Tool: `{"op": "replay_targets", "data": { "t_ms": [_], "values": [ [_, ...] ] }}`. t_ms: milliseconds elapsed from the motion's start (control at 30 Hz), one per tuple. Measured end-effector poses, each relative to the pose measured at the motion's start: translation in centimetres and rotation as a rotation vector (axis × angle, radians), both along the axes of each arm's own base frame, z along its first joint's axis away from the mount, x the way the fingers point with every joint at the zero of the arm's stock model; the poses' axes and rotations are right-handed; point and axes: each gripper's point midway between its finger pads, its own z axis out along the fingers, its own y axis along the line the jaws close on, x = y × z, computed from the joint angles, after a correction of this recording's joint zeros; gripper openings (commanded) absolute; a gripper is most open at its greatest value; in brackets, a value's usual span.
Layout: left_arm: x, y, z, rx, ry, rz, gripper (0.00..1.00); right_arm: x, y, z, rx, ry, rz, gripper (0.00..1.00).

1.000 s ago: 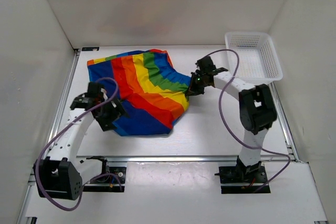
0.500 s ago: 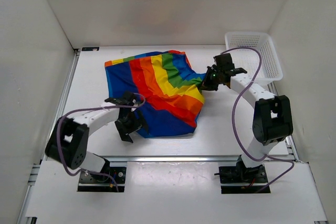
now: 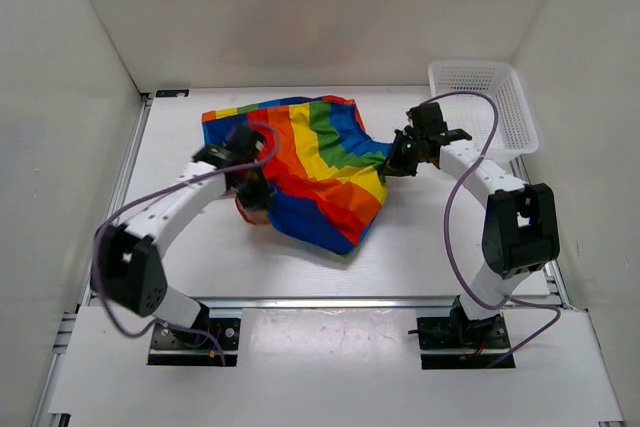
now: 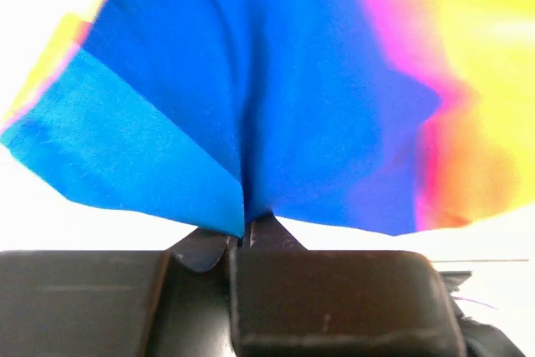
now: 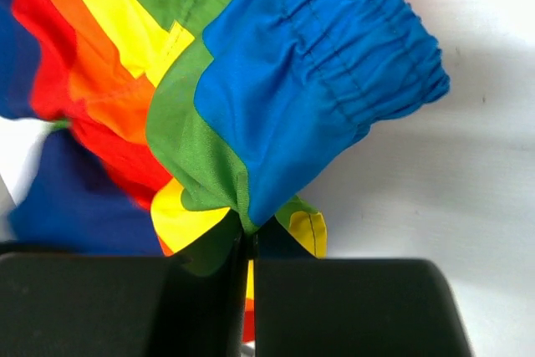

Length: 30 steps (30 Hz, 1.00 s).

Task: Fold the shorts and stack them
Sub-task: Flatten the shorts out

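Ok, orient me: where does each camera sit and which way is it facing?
Top external: fixed above and behind the robot, looking down on the table; left arm, right arm, the shorts and the basket show.
Left wrist: on the left wrist, looking along the left gripper, shut on a blue fold of the shorts; only its fingers show.
Right wrist: on the right wrist, looking along the right gripper, shut by the elastic waistband; only its fingers show.
Shared: all three see the shorts.

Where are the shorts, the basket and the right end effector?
shorts (image 3: 322, 155), top view, striped middle.
basket (image 3: 482, 112), top view, mesh floor.
right end effector (image 5: 246, 238), right wrist view, between its fingertips.
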Motion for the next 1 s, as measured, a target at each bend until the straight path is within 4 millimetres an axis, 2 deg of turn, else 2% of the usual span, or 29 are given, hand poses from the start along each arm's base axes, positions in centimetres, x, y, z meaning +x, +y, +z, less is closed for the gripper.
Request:
{"op": "replay_targets", "data": {
  "t_ms": [100, 200, 233, 267, 333, 400, 467, 500, 533, 600, 667, 767, 800, 867, 900, 933, 967, 1000],
  "values": [
    [3.7, 1.0, 8.7, -0.062, -0.220, 0.037, 0.10, -0.6, -0.2, 0.7, -0.002, 0.003, 0.003, 0.00],
    [6.8, 3.5, 15.5, -0.070, -0.398, 0.078, 0.12, -0.9, -0.2, 2.1, 0.011, -0.026, 0.007, 0.00],
    [8.0, 4.7, 16.6, -0.049, -0.424, 0.092, 0.24, -1.0, -0.1, 2.5, 0.016, -0.035, 0.008, 0.00],
    [9.1, 5.6, 17.2, -0.026, -0.435, 0.098, 0.27, -1.0, -0.1, 2.7, 0.019, -0.039, 0.009, 0.00],
    [11.3, 7.4, 16.8, 0.017, -0.408, 0.120, 0.33, -1.0, 0.0, 2.7, 0.022, -0.039, 0.012, 0.00],
    [13.8, 8.6, 14.4, 0.056, -0.350, 0.127, 0.46, -1.1, 0.2, 2.2, 0.018, -0.026, 0.016, 0.00],
    [14.8, 9.7, 10.6, 0.093, -0.252, 0.127, 0.59, -1.1, 0.5, 1.4, 0.012, -0.005, 0.021, 0.00],
    [14.7, 10.1, 9.0, 0.104, -0.205, 0.130, 0.76, -1.1, 0.7, 0.9, 0.009, 0.007, 0.025, 0.00],
    [14.2, 10.4, 7.7, 0.114, -0.169, 0.131, 0.78, -1.2, 0.8, 0.5, 0.006, 0.018, 0.028, 0.00],
    [12.4, 10.7, 6.6, 0.129, -0.119, 0.131, 0.78, -1.4, 1.2, -0.1, 0.001, 0.036, 0.036, 0.00],
    [9.9, 10.9, 7.0, 0.130, -0.120, 0.135, 0.65, -1.6, 1.4, -0.4, -0.002, 0.044, 0.042, 0.00],
    [6.0, 10.4, 9.2, 0.105, -0.182, 0.141, 0.43, -1.7, 1.6, -0.6, -0.003, 0.049, 0.048, 0.00],
    [4.4, 9.7, 9.8, 0.083, -0.204, 0.129, 0.42, -1.7, 1.6, -0.6, -0.003, 0.048, 0.047, 0.00],
    [1.5, 7.5, 9.9, 0.020, -0.221, 0.079, 0.44, -1.7, 1.6, -0.6, -0.004, 0.048, 0.047, 0.00],
    [-0.1, 6.2, 9.2, -0.014, -0.213, 0.045, 0.56, -1.7, 1.6, -0.6, -0.003, 0.048, 0.047, 0.00],
    [-1.8, 4.7, 8.1, -0.048, -0.178, 0.004, 0.61, -1.7, 1.6, -0.6, -0.004, 0.048, 0.047, 0.03],
    [-3.5, 3.2, 6.7, -0.074, -0.133, -0.033, 0.64, -1.7, 1.6, -0.6, -0.006, 0.048, 0.046, 0.08],
    [-4.9, 2.0, 5.1, -0.090, -0.079, -0.061, 0.66, -1.7, 1.5, -0.6, -0.009, 0.047, 0.044, 0.22]
  ]
}}
